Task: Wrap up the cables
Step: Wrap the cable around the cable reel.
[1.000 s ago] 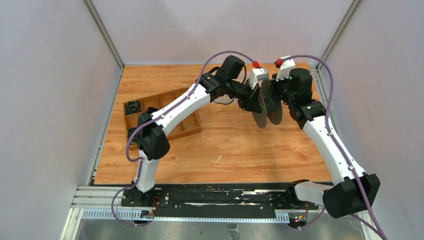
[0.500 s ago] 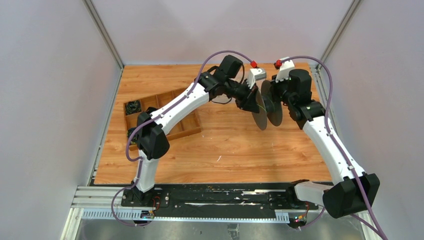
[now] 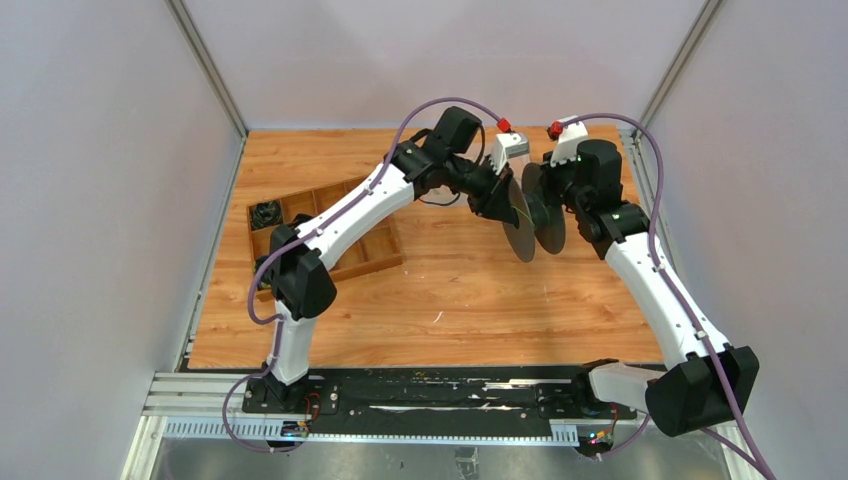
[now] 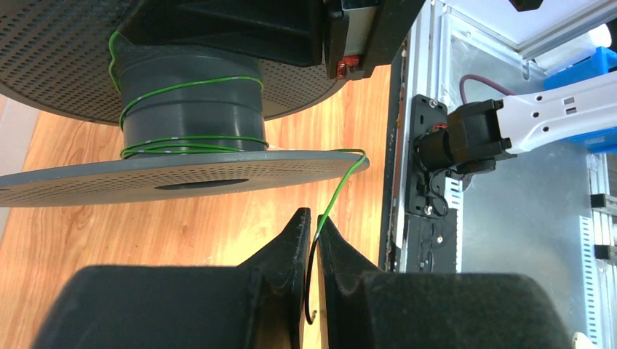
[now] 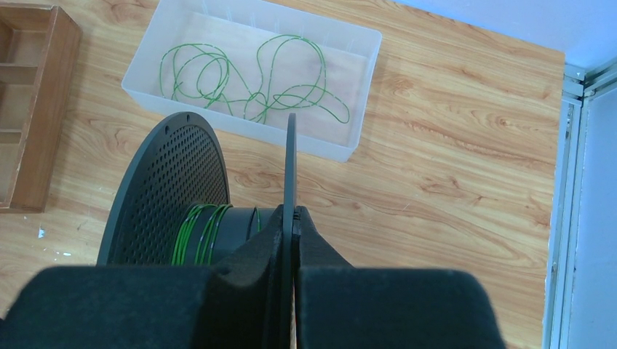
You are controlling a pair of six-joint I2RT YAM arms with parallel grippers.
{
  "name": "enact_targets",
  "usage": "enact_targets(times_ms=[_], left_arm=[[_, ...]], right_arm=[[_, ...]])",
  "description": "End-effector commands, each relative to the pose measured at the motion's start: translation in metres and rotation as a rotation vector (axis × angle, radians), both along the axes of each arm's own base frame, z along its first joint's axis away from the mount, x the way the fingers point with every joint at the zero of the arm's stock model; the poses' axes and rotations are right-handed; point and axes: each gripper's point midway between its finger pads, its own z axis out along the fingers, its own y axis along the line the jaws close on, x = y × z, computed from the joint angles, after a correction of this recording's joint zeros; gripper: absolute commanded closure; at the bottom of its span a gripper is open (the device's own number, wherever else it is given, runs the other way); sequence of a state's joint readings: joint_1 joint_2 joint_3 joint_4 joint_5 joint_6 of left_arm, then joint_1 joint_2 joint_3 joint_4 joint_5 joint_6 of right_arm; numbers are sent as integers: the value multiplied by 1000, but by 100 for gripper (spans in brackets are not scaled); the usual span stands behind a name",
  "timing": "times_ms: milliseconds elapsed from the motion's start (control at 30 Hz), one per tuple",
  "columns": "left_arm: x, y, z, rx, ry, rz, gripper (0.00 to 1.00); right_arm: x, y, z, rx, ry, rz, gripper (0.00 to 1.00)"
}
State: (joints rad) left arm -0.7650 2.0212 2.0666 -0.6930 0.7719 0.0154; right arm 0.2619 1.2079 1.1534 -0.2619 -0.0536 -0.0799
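— Where's the thin green cable?
— Wound round the hub of the dark grey perforated plastic spool, with its free end pinched in the left end effector.
— And the right end effector?
— Clenched on one spool flange's rim. More green loops lie in the clear plastic bin on the wooden counter.

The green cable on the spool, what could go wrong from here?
The cable bends over the spool's flange edge and may snag there. The left gripper's pinch on so thin a cable might slip. The right gripper grips only the thin flange, so the spool could tilt.
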Motion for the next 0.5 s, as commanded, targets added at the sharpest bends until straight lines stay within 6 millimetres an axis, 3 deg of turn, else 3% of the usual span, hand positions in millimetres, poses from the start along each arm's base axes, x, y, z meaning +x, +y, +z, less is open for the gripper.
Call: enact_targets(times_ms=[0,267,467], left_arm=[[-5,8,30,-44,-34,-8,88],[-6,9,32,-51,-30,-14,99],[2,7,46,-73,-76,15,100]], right_arm=[[-3,6,16,7,-54,28,99],[-3,5,14,5,-52,27,99],[-3,8,11,2,-49,45,99]])
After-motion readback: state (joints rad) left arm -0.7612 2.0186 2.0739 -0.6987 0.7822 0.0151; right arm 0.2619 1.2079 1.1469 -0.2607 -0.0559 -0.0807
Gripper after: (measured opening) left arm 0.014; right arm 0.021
